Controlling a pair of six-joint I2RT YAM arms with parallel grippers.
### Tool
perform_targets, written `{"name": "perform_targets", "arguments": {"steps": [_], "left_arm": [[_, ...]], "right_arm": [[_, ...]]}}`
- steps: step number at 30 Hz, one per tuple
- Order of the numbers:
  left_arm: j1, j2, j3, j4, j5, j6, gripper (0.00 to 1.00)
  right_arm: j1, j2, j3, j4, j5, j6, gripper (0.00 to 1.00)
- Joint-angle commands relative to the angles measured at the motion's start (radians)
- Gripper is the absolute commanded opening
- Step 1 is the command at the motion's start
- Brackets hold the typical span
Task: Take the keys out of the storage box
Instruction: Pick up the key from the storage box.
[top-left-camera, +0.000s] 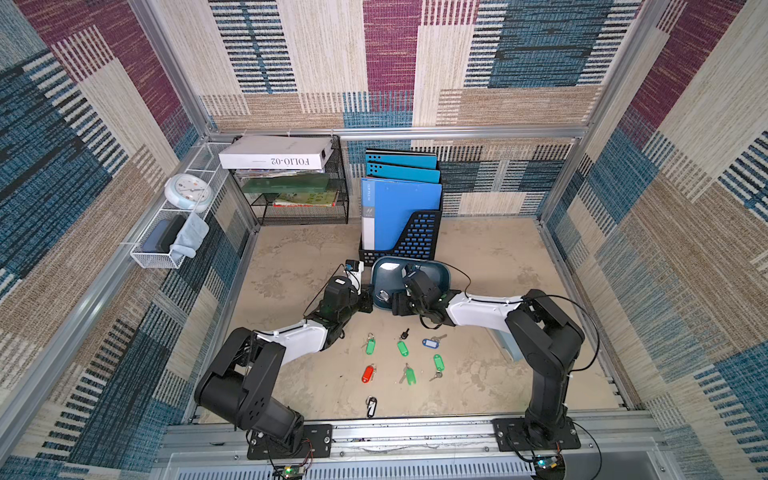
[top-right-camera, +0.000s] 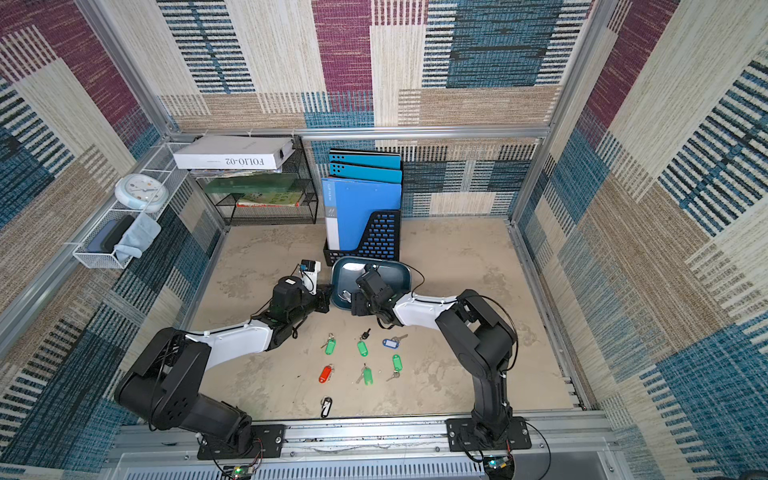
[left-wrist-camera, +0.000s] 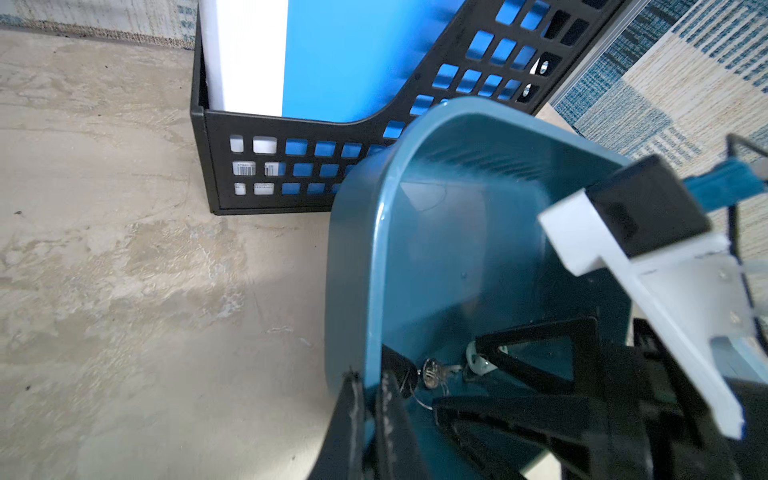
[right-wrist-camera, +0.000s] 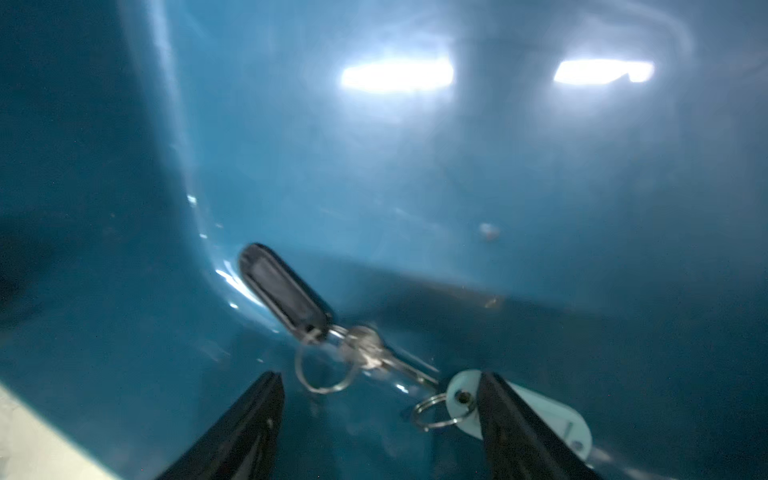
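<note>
Pale-tagged key (right-wrist-camera: 552, 415) partly behind right hand (right-wrist-camera: 379, 376), storage box (right-wrist-camera: 415, 187) blurred

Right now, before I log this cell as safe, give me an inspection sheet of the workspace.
Surface: mottled beige table.
Job's things: storage box looks tilted; black-tag key and pale-tag key inside; other keys lie on the table.
Clutter: file holder, mesh rack behind the box.
Grippers: left gripper, jaws shut on the box rim; right gripper, jaws open inside the box.
Cables: black cable arcs beside the box.
Surroundings: carpeted walls, wall basket with clock.
</note>
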Motion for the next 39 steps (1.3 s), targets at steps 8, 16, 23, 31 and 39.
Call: {"name": "perform_targets", "arguments": {"steps": [8, 16, 23, 31, 39], "left_arm": [[-0.005, 0.006, 0.008, 0.088, 0.033, 0.013, 0.02], [-0.007, -0.003, 0.009, 0.082, 0.046, 0.021, 0.02], [-0.007, -0.004, 0.015, 0.046, 0.040, 0.017, 0.02], [-0.007, -0.004, 0.057, -0.050, -0.021, -0.004, 0.02], [-0.011, -0.015, 0.109, -0.172, -0.057, -0.047, 0.02]], "right_arm": [[-0.011, 0.083, 0.084, -0.005, -0.055, -0.131, 0.74], [-0.010, 0.103, 0.138, -0.155, 0.107, -0.135, 0.56], [-0.010, 0.021, 0.109, -0.159, 0.170, -0.126, 0.22], [-0.010, -0.027, 0.091, -0.160, 0.153, -0.139, 0.02], [-0.010, -0.092, 0.072, -0.163, 0.166, -0.175, 0.00]]}}
